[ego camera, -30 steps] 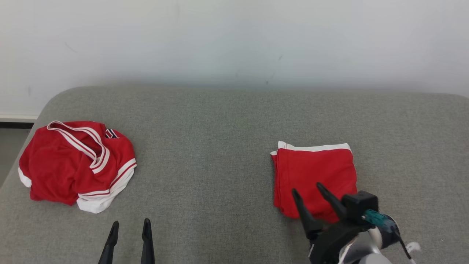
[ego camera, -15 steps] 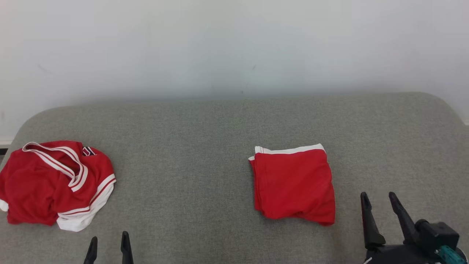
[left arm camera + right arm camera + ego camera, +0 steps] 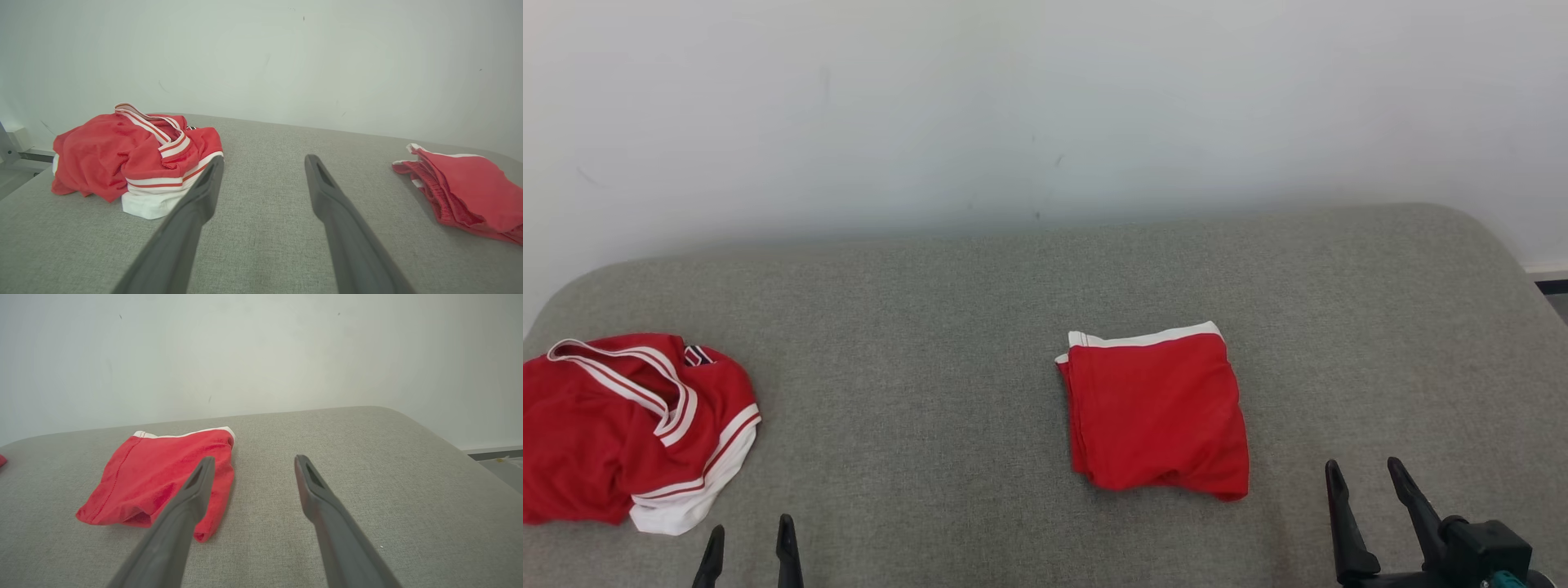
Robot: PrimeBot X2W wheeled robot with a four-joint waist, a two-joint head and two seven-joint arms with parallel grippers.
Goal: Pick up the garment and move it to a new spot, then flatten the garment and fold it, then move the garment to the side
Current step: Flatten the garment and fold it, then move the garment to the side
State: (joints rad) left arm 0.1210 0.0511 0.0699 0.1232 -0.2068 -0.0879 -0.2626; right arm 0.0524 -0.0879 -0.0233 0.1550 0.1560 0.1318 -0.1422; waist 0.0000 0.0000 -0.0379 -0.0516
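Red folded shorts (image 3: 1156, 412) lying flat on grey cushion (image 3: 931, 327), right of middle; crumpled red jersey (image 3: 629, 429) well apart at left; left gripper (image 3: 750, 527) and right gripper (image 3: 1363, 465) both spread wide, empty

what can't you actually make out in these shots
Head view: crumpled red jersey with white striped trim is cut by the left edge.
Head view: dark patch near its neckline is too small to read.
Left wrist view: folded red shorts with white band cut by the right edge.
Head view: left gripper body cut off by the bottom edge.
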